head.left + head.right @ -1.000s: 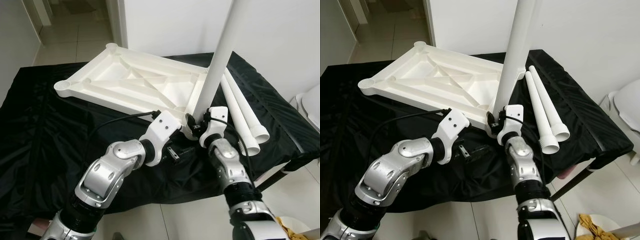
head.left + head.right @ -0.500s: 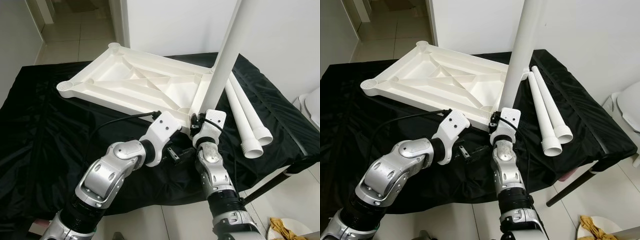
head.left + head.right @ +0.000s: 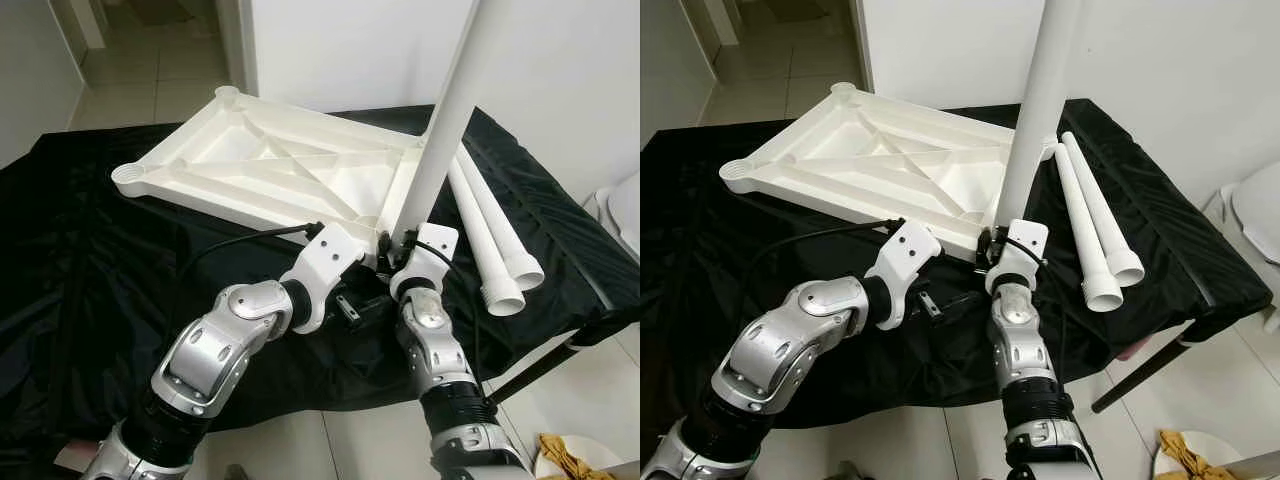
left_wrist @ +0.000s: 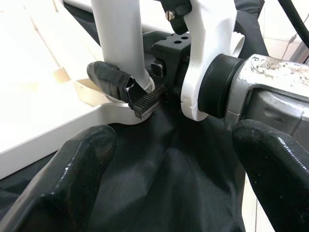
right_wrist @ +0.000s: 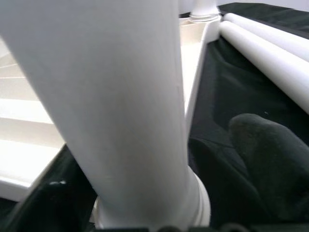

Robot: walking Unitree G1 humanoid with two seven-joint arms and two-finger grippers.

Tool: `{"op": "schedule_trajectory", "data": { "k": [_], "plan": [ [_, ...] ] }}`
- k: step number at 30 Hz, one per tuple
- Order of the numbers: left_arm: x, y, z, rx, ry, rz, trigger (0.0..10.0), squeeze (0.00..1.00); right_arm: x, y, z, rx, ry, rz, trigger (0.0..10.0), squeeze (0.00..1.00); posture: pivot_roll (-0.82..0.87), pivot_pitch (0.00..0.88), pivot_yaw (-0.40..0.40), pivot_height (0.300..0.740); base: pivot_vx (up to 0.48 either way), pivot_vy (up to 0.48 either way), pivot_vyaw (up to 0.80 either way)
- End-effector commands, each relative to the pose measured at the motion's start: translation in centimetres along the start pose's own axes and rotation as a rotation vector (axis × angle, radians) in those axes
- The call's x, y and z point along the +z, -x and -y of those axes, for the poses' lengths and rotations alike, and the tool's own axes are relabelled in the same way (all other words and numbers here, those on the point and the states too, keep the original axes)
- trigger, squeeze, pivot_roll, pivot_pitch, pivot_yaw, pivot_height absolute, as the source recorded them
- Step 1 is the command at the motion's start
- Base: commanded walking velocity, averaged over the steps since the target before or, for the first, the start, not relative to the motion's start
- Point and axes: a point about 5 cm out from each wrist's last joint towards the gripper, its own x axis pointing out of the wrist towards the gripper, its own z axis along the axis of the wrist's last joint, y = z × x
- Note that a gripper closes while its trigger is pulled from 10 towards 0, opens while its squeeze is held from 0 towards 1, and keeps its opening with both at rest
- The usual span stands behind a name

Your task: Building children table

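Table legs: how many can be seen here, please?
3. One leg stands upright in the near corner of the upside-down tabletop, with the right tool's open fingers around its base. Two more legs lie side by side on the black cloth.

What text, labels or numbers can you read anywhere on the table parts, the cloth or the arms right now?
None: no words, labels, brands or numbers can be read.
The white tabletop, upright leg and loose legs are plain.
The black cloth is unmarked.
The right pincer and left pincer carry no lettering; scuffs on the silver arm shell are not text.
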Motion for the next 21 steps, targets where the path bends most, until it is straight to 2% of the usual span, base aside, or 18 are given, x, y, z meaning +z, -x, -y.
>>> {"op": "schedule_trajectory", "data": {
  "k": [1,3,4,9,10,11,13,21],
  "plan": [
    [-0.3,-0.1,0.1,-0.006,0.001,-0.013,10.0,0.00,-0.2,0.1,0.3,0.008,-0.009,-0.015,10.0,1.00,-0.07,0.009,0.000,0.740,0.000,0.000,0.00],
    [-0.3,-0.1,0.1,-0.005,0.002,-0.014,10.0,0.00,-0.1,-0.1,0.4,0.039,-0.006,-0.013,10.0,1.00,-0.07,0.008,0.000,0.740,0.000,0.000,0.00],
    [-0.3,-0.1,0.0,-0.004,0.002,-0.015,10.0,0.00,0.1,-0.3,0.4,0.124,-0.009,-0.017,10.0,0.00,-0.07,0.008,0.000,0.740,0.000,0.000,0.00],
    [-0.3,0.0,0.0,-0.004,0.001,-0.015,10.0,0.00,0.2,-0.4,0.4,0.165,-0.013,-0.017,10.0,0.00,-0.07,0.008,0.002,0.740,0.000,0.000,0.00],
    [-0.3,0.0,0.0,-0.004,0.000,-0.016,10.0,0.00,0.4,-0.6,0.7,0.265,0.019,-0.012,10.0,0.00,-0.07,0.010,0.006,0.740,0.000,0.000,0.00],
    [-0.3,0.0,0.0,-0.004,0.000,-0.016,10.0,0.00,0.4,-0.6,0.7,0.265,0.019,-0.012,10.0,0.00,-0.07,0.010,0.006,0.740,0.000,0.000,0.00],
    [-0.3,0.0,-0.1,-0.004,-0.001,-0.016,10.0,0.00,0.5,-1.0,1.5,0.392,0.069,-0.020,10.0,0.00,-0.07,0.012,0.010,0.740,0.000,0.000,0.00],
    [-0.1,0.1,-0.2,0.000,-0.003,-0.015,10.0,0.00,0.6,-1.9,2.9,0.512,0.147,-0.048,10.0,0.00,-0.07,0.018,0.019,0.740,0.000,0.000,0.00]
  ]
}}
